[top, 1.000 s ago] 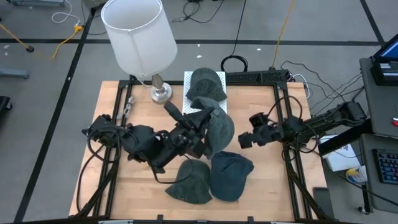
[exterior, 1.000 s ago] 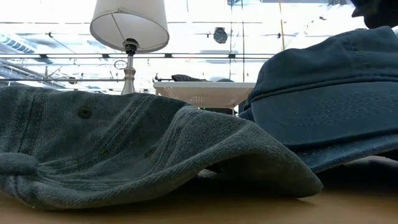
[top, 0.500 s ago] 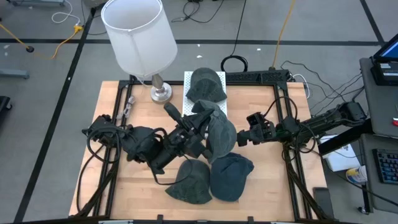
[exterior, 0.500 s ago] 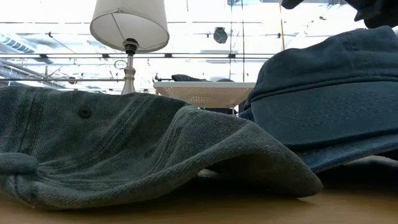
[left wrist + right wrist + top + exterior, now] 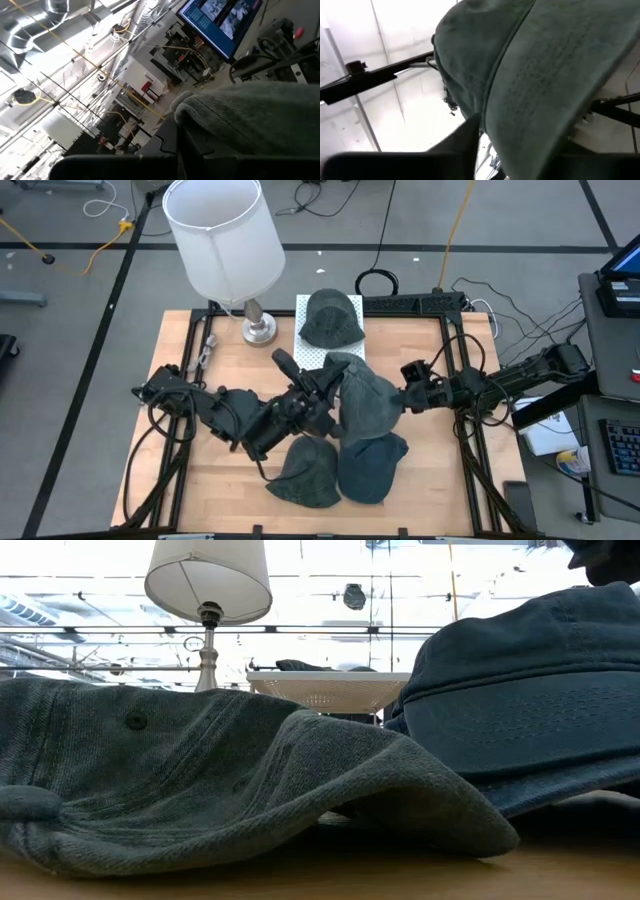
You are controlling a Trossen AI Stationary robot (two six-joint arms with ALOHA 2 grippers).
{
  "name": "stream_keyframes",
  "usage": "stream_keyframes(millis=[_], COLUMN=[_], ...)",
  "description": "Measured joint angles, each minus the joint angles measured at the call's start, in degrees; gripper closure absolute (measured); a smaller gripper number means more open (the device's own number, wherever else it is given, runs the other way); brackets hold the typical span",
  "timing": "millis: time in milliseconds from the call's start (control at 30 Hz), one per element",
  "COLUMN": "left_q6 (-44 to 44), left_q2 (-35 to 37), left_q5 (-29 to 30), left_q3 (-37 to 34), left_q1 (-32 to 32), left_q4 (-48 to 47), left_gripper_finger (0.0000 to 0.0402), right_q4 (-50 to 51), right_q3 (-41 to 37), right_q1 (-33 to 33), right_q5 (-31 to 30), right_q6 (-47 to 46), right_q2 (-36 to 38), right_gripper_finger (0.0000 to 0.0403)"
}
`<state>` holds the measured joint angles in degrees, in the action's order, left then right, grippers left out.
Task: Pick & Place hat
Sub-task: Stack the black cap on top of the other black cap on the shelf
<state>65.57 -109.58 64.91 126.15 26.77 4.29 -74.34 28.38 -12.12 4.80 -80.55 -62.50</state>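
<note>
A grey-green hat [image 5: 368, 402] hangs above the table's middle between both grippers. My left gripper [image 5: 330, 395] is shut on its left side; my right gripper [image 5: 405, 398] is closing on its right side. In the left wrist view the hat [image 5: 250, 120] lies at the right, and in the right wrist view the hat [image 5: 535, 75] fills much of the picture. A second hat [image 5: 331, 317] sits crown up on a white tray [image 5: 303, 305] at the far edge. Two more hats lie crown up near the front: a grey hat [image 5: 305, 475] and a blue hat [image 5: 372, 465]. My left gripper pinches the held hat's left rim [image 5: 190, 107], coming level from the table's left. The hat is lifted clear of the table. My right gripper is closing on the hat's right rim [image 5: 492, 125], coming level from the table's right. One finger [image 5: 465, 145] shows against the cloth; the hat hides the other.
A lamp with a white shade [image 5: 222, 238] stands on its metal base [image 5: 258, 330] at the far left. In the low view the grey hat [image 5: 200, 780] and blue hat [image 5: 520, 700] block most of the table. Bare wood [image 5: 430, 480] lies at the near right.
My left gripper has barely moved, still holding the hat. The hat has turned and spread wider, so its right side now reaches my right gripper. The right gripper first edged toward the hat and now has it between its fingers.
</note>
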Motion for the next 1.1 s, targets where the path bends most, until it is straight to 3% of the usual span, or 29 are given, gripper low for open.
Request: stream_keyframes(millis=[67,133,333,533,767,900,1100], left_q6=[0.89,1.3,-2.52,-4.18,-13.65,-20.51,-32.04], left_q2=[0.0,0.0,0.0,-0.02,-0.02,-0.02,-0.07], left_q5=[-0.03,0.01,1.32,1.16,1.86,-0.94,-10.12], left_q3=[0.0,0.0,0.0,0.0,0.0,0.0,0.02], left_q1=[0.13,0.36,1.67,5.28,7.29,6.63,3.9], left_q4=[-0.2,-0.28,-2.92,-2.79,-2.75,-3.52,-10.35], left_gripper_finger=[0.04,0.0392,0.0342,0.0305,0.0278,0.0274,0.0273], right_q4=[-0.52,-1.23,-3.42,-4.81,-10.35,-10.75,-11.24], right_q3=[0.0,0.0,-0.01,0.0,-0.02,-0.02,0.0], right_q1=[0.0,0.0,0.01,0.88,1.16,1.14,-0.75], right_q5=[-0.02,0.27,7.45,10.71,18.59,20.91,23.91], right_q6=[0.2,0.41,-3.01,-4.22,-6.94,-9.68,-10.98], right_q2=[0.0,0.0,0.26,4.0,9.07,10.2,10.23], right_gripper_finger=[0.0366,0.0389,0.0396,0.0398,0.0398,0.0398,0.0398])
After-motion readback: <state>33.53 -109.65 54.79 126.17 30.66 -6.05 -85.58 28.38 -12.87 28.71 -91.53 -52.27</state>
